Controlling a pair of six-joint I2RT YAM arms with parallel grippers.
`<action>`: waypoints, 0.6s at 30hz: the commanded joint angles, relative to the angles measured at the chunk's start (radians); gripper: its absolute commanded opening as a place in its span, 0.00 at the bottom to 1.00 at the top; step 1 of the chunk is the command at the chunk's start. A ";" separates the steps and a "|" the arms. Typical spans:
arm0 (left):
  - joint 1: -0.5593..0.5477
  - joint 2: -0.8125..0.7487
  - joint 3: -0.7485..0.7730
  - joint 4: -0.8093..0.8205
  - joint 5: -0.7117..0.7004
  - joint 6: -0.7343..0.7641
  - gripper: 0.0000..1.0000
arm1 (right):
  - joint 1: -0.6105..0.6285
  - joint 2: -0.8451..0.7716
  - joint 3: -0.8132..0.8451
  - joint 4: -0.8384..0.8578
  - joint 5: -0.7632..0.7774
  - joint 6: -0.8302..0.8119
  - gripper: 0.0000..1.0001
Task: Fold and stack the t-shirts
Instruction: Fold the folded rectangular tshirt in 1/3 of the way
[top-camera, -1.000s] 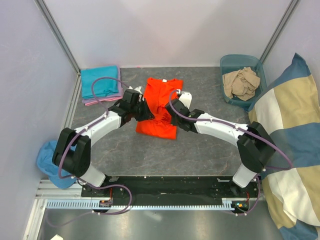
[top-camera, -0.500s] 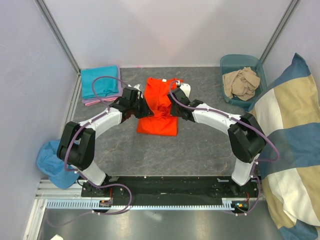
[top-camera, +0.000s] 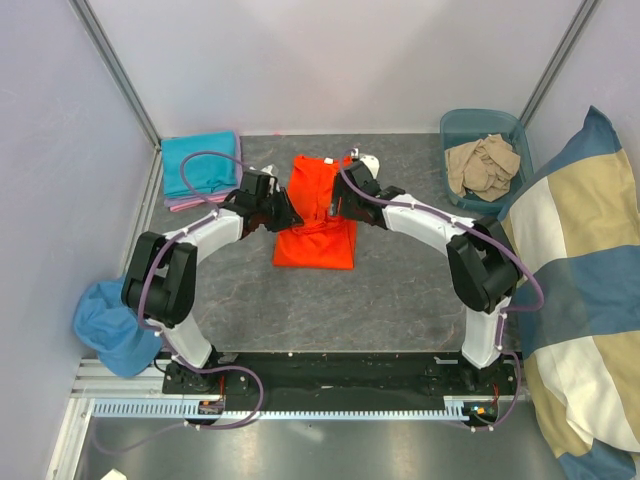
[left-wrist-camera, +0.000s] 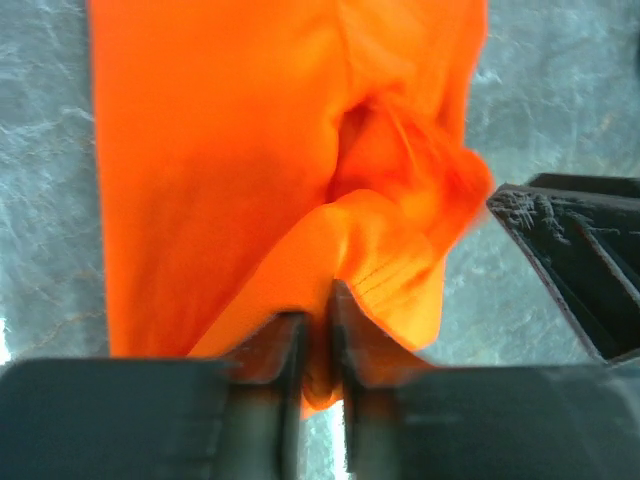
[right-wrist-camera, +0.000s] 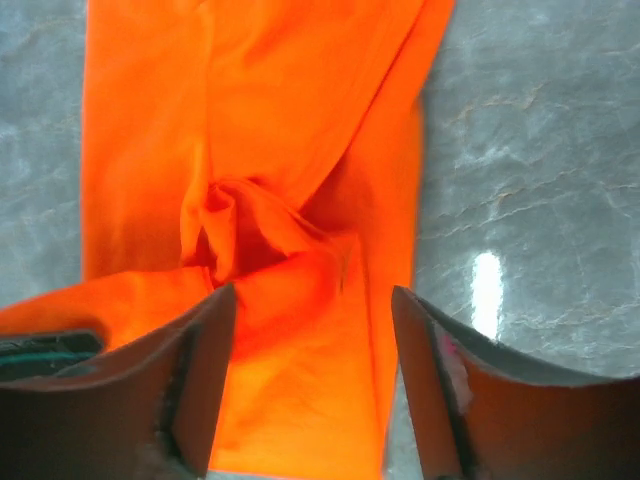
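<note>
**Q:** Where is the shirt, and what is it like?

**A:** The orange t-shirt (top-camera: 318, 240) lies at the centre of the top view. It is soft, bright cloth folded into a long, rough rectangle, bunched and creased across its middle.

**Q:** What surrounds it?

**A:** It rests on a grey marbled table (top-camera: 400, 290) that looks glossy in the wrist views, enclosed by pale lilac walls. At upper left, a folded teal t-shirt (top-camera: 203, 165) sits on a pink-lilac t-shirt (top-camera: 180, 207). At upper right, crumpled beige t-shirts (top-camera: 483, 165) fill a teal bin (top-camera: 480, 118). A blue-and-beige cushion (top-camera: 575, 270) covers the right edge.

**Q:** And the grippers?

**A:** The left gripper (left-wrist-camera: 318, 310) is at the shirt's left side. Its jaws are nearly together, pinching a raised fold of orange cloth. The right gripper (right-wrist-camera: 312, 300) is at the shirt's right side, with its jaws spread wide over the bunched cloth and gripping nothing. I cannot tell whether it touches the cloth.
</note>
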 joint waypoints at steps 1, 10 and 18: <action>0.071 0.052 0.087 0.077 0.040 -0.038 0.47 | -0.103 -0.028 0.055 0.009 -0.021 -0.041 0.82; 0.226 0.080 0.197 0.143 0.066 -0.106 0.93 | -0.148 -0.212 -0.111 0.008 -0.070 -0.079 0.88; 0.191 -0.069 -0.072 0.146 0.058 -0.116 0.95 | -0.126 -0.423 -0.400 0.055 -0.156 -0.012 0.90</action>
